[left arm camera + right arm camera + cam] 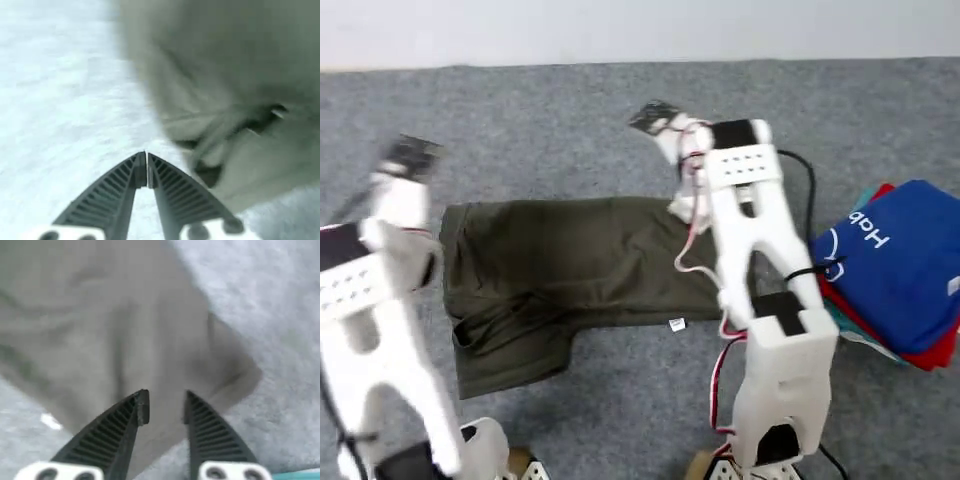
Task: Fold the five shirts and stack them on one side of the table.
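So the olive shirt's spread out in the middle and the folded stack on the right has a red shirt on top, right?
Not quite. The high view shows the blue shirt on top there, with the red shirt under it. The olive shirt is spread out in the middle.

A shirt (570, 270) lies spread across the middle of the tabletop (570, 110) — close by, a stack of folded shirts (905, 265) sits at the right edge.
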Controlling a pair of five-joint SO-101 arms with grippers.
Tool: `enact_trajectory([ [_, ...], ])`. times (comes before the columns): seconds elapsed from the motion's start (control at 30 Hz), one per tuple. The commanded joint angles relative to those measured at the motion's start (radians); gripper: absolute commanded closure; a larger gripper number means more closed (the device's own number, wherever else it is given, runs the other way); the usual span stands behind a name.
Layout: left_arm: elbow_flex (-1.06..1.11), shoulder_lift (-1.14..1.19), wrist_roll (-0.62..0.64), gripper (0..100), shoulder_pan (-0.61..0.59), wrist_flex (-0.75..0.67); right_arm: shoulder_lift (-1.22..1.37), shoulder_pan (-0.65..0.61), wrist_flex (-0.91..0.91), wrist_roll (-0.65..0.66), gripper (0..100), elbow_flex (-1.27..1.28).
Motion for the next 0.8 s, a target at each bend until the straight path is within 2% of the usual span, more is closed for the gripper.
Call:
enact_trajectory([
  [0.0, -0.062, -0.166, 0.06, 99, -0.166, 0.012, -0.074, -0.139, 0.056, -0.063, 83.4, -0.072],
  [0.23, 0.025, -0.302, 0.064, 99, -0.512, -0.04, -0.031, -0.447, 0.047, -0.069, 83.4, -0.071],
  [0.37, 0.117, -0.305, 0.06, 99, -0.647, -0.13, 0.044, -0.567, 0.038, -0.069, 83.4, -0.081],
  [0.57, 0.222, -0.31, -0.008, 99, -0.753, -0.224, 0.128, -0.693, 0.021, -0.069, 83.4, -0.175],
  [0.77, 0.303, -0.31, -0.009, 99, -0.801, -0.299, 0.206, -0.762, 0.021, -0.064, 80.1, -0.321],
])
